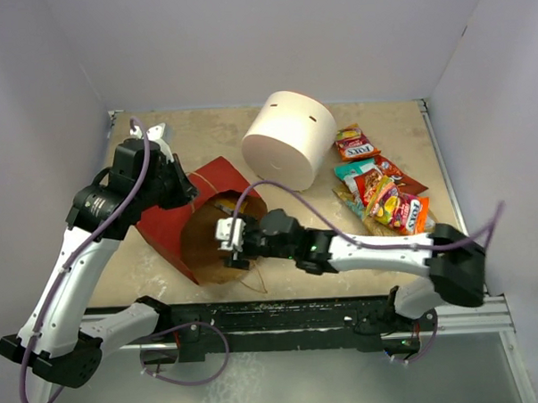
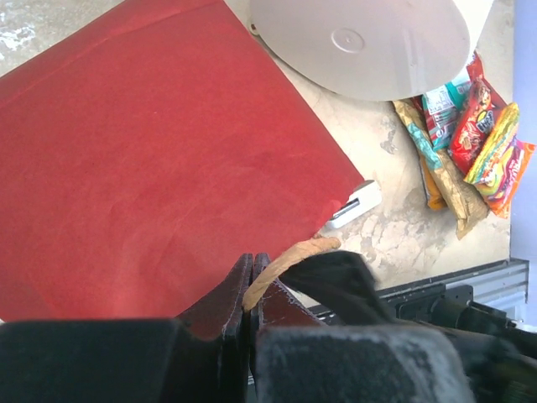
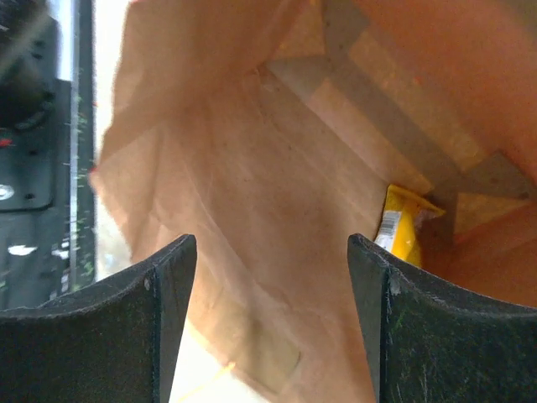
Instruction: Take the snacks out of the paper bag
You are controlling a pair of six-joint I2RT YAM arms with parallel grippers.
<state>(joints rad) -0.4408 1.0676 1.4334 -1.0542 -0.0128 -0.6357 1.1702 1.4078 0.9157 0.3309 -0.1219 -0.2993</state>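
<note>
The paper bag (image 1: 167, 225) lies on its side, red outside, its brown mouth (image 1: 208, 244) open toward the right arm. My left gripper (image 1: 188, 191) is shut on a twine handle (image 2: 289, 256); in the left wrist view the jaws (image 2: 249, 270) are pressed together. My right gripper (image 1: 228, 244) is open and empty at the bag's mouth. In the right wrist view it (image 3: 273, 245) looks into the brown interior, where one yellow snack packet (image 3: 401, 232) lies deep at the bottom. Several snacks (image 1: 383, 186) lie heaped on the table at the right.
A big white cylinder (image 1: 288, 140) stands behind the bag, between it and the snack heap; it also shows in the left wrist view (image 2: 369, 42). White walls enclose the table on three sides.
</note>
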